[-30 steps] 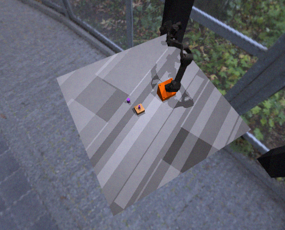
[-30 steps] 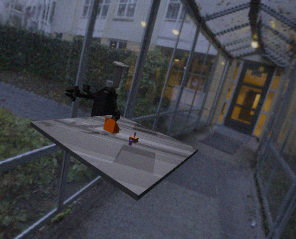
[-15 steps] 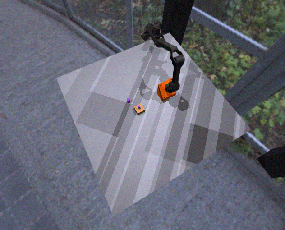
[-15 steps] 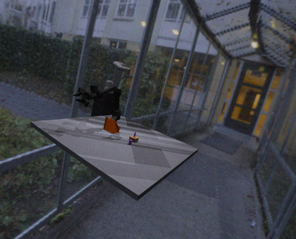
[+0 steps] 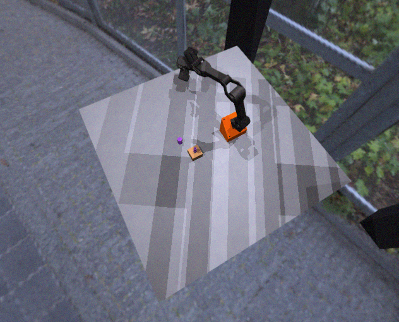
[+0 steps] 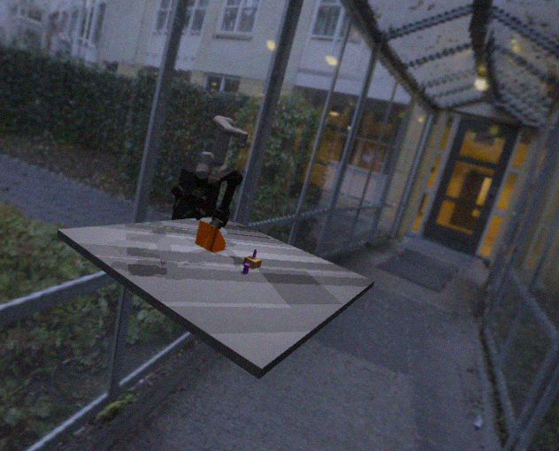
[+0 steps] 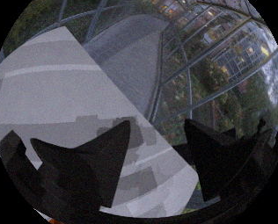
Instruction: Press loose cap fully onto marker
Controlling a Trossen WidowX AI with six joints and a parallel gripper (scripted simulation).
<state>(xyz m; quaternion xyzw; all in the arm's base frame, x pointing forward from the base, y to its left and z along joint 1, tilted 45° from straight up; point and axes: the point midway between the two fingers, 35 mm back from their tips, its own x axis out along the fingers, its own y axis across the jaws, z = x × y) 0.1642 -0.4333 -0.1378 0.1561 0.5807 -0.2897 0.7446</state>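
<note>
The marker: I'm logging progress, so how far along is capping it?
Already done: nothing of the capping; the marker stands uncapped in its holder block.
In hand: nothing; the gripper's fingers are apart, away from the cap.
Left: fetch the cap, which stands loose beside the block, press it on, then withdraw.

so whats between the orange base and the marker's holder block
Between the orange base and the holder block, the top view shows only striped table top with a shadow across it, no object.
</note>
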